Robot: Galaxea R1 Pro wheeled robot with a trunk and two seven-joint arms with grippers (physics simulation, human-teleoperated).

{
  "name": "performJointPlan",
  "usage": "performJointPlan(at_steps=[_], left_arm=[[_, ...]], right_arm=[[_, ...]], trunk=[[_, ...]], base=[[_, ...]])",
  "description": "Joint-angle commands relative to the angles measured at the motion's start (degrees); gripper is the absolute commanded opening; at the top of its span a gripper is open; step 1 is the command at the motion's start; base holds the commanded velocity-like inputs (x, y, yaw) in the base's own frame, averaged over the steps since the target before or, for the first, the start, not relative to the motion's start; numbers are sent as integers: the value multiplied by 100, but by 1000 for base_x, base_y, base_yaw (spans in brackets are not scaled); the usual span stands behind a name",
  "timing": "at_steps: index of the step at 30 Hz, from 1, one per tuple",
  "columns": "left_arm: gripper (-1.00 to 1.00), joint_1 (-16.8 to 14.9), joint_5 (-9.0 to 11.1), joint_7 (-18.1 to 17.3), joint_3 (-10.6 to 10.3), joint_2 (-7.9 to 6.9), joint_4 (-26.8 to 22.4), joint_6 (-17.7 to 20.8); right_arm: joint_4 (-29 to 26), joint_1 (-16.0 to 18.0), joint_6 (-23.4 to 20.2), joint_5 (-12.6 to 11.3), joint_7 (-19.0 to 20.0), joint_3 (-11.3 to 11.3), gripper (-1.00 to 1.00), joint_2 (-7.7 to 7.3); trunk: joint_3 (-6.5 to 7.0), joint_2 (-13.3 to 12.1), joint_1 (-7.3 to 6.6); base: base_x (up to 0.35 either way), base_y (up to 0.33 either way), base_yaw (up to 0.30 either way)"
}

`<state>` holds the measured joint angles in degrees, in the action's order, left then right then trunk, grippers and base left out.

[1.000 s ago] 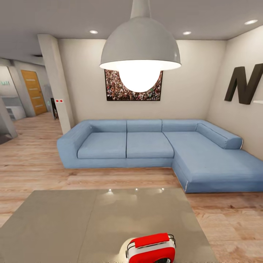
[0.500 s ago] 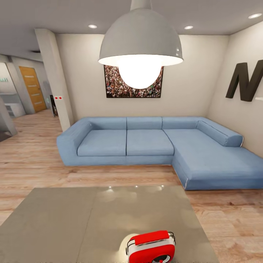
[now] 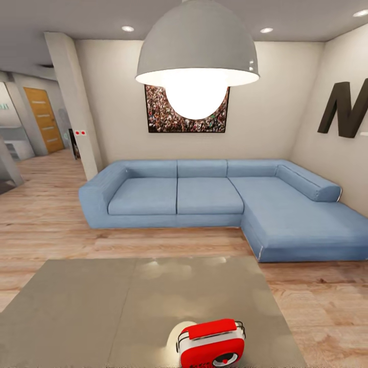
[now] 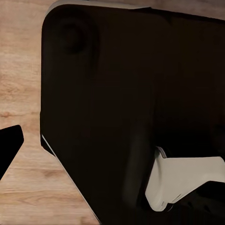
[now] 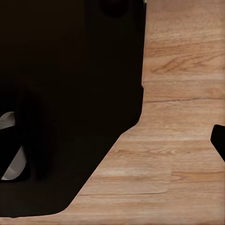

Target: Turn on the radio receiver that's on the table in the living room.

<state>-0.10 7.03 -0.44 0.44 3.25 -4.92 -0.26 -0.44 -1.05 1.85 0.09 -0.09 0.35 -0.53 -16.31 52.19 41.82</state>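
Item: radio receiver [image 3: 211, 344], red, upright at lower centre of my head view, on the grey table [image 3: 92, 306]. Dial faces me; its lettering is too small to read. Wall, upper right: large dark letter [image 3: 345, 108]. Blue sofa [image 3: 214, 204] beyond. Gripper states: I cannot tell.

- Right-hand wall [image 3: 306, 102] — a large dark raised letter [image 3: 347, 108], cut off by the picture's edge; it reads as "N" or "M", which one cannot be told.
- Radio receiver [image 3: 211, 345] — small dark marks on its red face beside the round dial, too small to read.
- Far left, near the corridor — a faint greenish sign [image 3: 4, 106], blurred and unreadable.
- Wrist views — no text to be read.
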Motion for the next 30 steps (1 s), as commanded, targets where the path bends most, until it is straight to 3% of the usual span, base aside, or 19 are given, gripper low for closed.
performJointPlan(at_steps=[1, 30], left_arm=[[100, 0, 0, 0, 0, 0, 0, 0], [100, -1, 0, 0, 0, 0, 0, 0]], right_arm=[[0, 0, 0, 0, 0, 0, 100, 0], [0, 0, 0, 0, 0, 0, 100, 0]], trunk=[[-10, 0, 0], [-279, 0, 0]], base=[[0, 0, 0], [0, 0, 0]])
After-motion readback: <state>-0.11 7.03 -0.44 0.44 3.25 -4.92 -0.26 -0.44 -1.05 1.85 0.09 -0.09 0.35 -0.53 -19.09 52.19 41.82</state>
